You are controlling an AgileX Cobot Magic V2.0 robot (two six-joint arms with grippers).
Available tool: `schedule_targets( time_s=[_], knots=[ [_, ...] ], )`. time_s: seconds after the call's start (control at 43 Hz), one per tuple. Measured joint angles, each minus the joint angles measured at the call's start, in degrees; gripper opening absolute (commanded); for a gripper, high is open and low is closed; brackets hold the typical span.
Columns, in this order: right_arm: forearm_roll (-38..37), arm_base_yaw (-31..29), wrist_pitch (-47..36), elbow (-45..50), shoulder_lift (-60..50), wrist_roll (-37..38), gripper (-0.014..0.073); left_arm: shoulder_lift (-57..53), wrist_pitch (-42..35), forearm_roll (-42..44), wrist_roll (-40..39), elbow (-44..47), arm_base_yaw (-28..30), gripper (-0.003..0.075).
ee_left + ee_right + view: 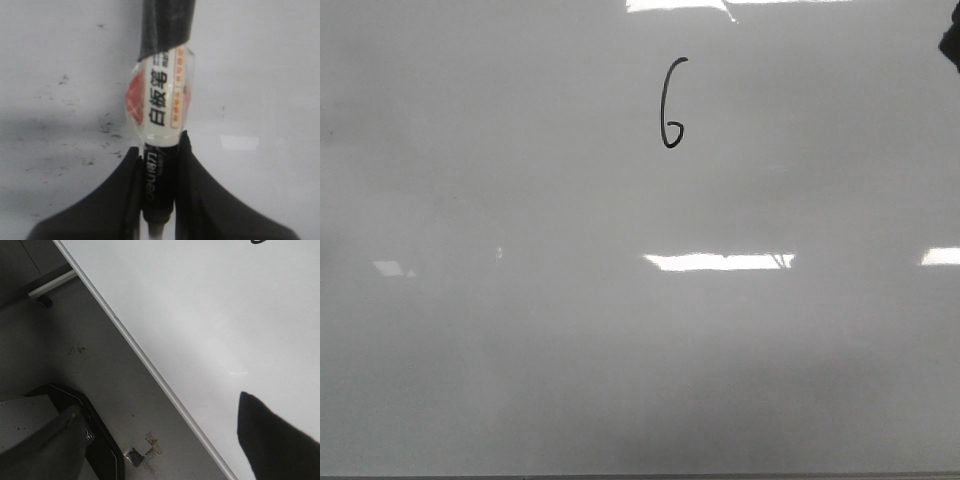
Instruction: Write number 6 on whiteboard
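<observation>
- Where the number 6 (671,103) stands, you see it in the upper middle of the whiteboard (520,350) in the front view: one thin black stroke, tall and narrow, curving down into a small closed loop at its foot.
- You find the board glossy and grey-white, filling that whole view; a bright bar of reflected light (718,261) lies below the digit, well apart from it, with smaller reflections at the top edge and far right.
- A thin dark edge runs along the bottom of the board in the front view.
- In the left wrist view you see the left gripper (159,192) clamped on a whiteboard marker (161,107): both black fingers (110,200) press against the dark lower barrel, and the white label with red and orange print stands above them. Black tape (165,25) wraps the upper barrel.
- Behind the marker you note a pale surface with scattered dark specks (107,125).
- In the right wrist view the right gripper (165,450) shows one dark finger (272,440) over the board surface and another (45,445) over the grey floor (100,365); the two stand wide apart with nothing between them.
- That view also gives you the board's pale edge strip (150,367) running diagonally, and a fragment of black stroke at the top corner.
- A dark shape (950,40) sits at the right edge of the front view; you cannot tell what it is.
</observation>
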Motion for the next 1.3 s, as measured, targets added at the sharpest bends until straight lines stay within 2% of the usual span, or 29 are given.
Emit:
schedule_targets(
  time_s=[0.186,0.279,0.441,0.558,0.767,0.976,1.045,1.301],
  knots=[
    [0.00,0.00,0.00,0.00,0.00,0.00,0.0632,4.10,-5.07,-0.09,0.00,0.00,0.00,0.0012],
    [0.00,0.00,0.00,0.00,0.00,0.00,0.0632,5.01,-6.67,-0.09,0.00,0.00,0.00,0.0102],
    [0.00,0.00,0.00,0.00,0.00,0.00,0.0632,5.12,-7.44,-0.09,0.00,0.00,0.00,0.0312],
    [0.00,0.00,0.00,0.00,0.00,0.00,0.0632,5.12,-7.68,-0.09,0.00,0.00,0.00,0.0388],
    [0.00,0.00,0.00,0.00,0.00,0.00,0.0632,5.12,-7.29,-0.09,0.00,0.00,0.00,0.0388],
    [-0.67,0.00,0.13,-0.41,-2.93,2.20,0.0632,1.17,-3.06,0.40,0.23,-0.51,0.00,0.0388],
    [-2.37,0.00,0.40,-1.66,-4.14,5.79,0.0632,-0.93,-0.57,0.92,0.23,-1.25,0.00,0.0388],
    [-16.97,0.00,5.91,-5.50,-8.31,29.87,0.0632,-10.91,12.68,1.73,1.73,-6.88,0.00,0.0388]
  ],
)
